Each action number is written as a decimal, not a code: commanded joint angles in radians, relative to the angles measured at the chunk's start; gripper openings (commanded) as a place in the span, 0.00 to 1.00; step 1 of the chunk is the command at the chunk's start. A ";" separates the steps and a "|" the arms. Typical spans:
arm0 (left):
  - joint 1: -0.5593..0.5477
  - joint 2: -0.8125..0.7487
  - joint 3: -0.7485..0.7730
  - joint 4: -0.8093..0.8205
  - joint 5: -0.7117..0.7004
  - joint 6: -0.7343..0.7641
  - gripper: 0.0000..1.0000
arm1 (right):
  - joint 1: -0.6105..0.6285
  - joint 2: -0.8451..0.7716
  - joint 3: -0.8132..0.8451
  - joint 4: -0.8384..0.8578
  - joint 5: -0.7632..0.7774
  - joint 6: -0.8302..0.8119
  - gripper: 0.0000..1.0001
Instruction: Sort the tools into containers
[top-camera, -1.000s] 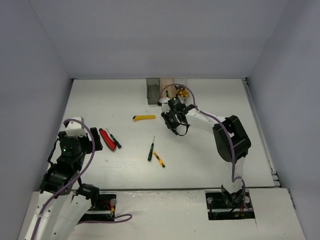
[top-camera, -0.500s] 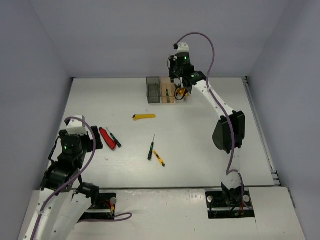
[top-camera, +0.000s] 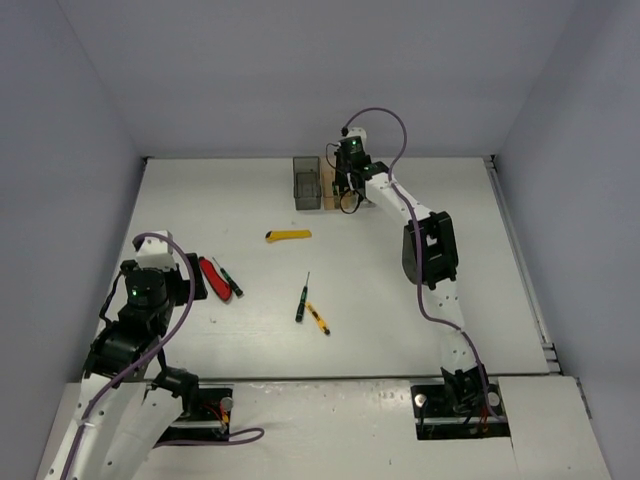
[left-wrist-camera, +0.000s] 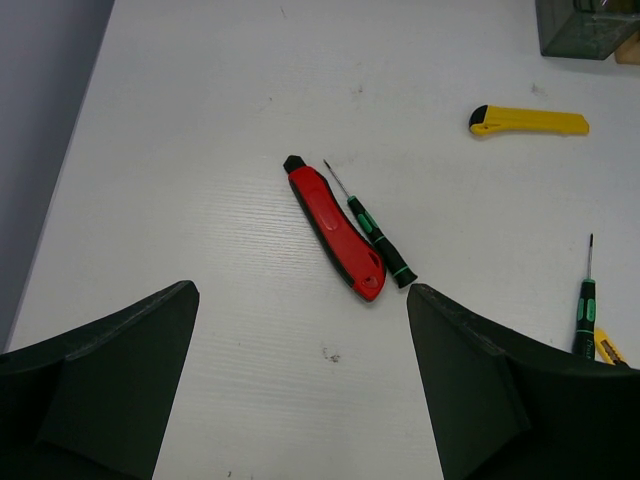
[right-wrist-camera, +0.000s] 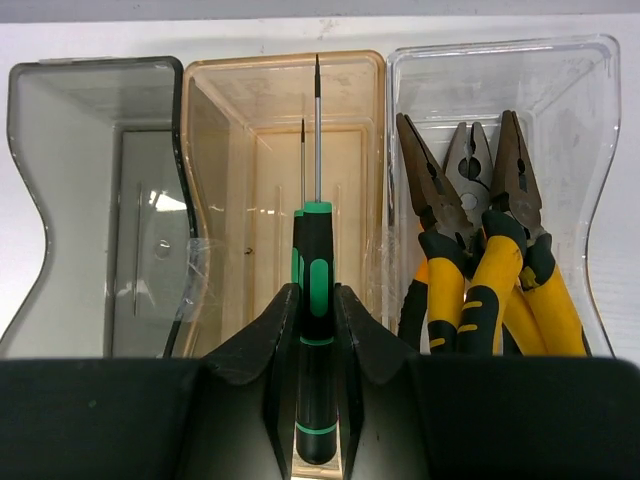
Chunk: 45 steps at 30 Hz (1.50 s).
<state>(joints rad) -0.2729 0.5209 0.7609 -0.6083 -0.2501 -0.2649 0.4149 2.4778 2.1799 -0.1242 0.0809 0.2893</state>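
My right gripper (right-wrist-camera: 317, 300) is shut on a black-green screwdriver (right-wrist-camera: 317, 255), whose tip points into the orange-tinted bin (right-wrist-camera: 350, 100). Just behind it shows a second thin shaft, either a reflection or another tool. The smoky bin (right-wrist-camera: 90, 150) stands to its left. To its right, the clear bin (right-wrist-camera: 600, 120) holds yellow-handled pliers (right-wrist-camera: 480, 270). From above, the right gripper (top-camera: 347, 195) hangs over the bin row (top-camera: 306, 183). My left gripper (left-wrist-camera: 301, 290) is open above bare table, just short of a red-handled cutter (left-wrist-camera: 335, 228) and a black-green screwdriver (left-wrist-camera: 375, 235).
A yellow utility knife (top-camera: 289, 235) lies mid-table behind the other tools. Another black-green screwdriver (top-camera: 302, 299) and a small yellow one (top-camera: 318, 318) lie near the centre. The bins stand against the back wall. The side walls close in the table left and right.
The right arm swung from mid-table to high over the bins, then lowered onto the orange bin with the screwdriver in its jaws. The left arm barely moved.
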 joint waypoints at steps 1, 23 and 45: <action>0.008 0.026 0.032 0.037 0.014 -0.001 0.82 | 0.005 -0.049 0.038 0.071 -0.015 0.026 0.15; -0.375 0.600 0.280 -0.005 0.011 -0.284 0.82 | -0.007 -0.870 -0.755 0.091 0.057 -0.008 0.47; -0.600 1.167 0.401 0.124 0.077 -0.413 0.54 | -0.023 -1.514 -1.414 0.105 0.065 0.072 0.48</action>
<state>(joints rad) -0.8696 1.6672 1.1031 -0.5314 -0.1780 -0.6481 0.3985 0.9846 0.7712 -0.0751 0.1242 0.3446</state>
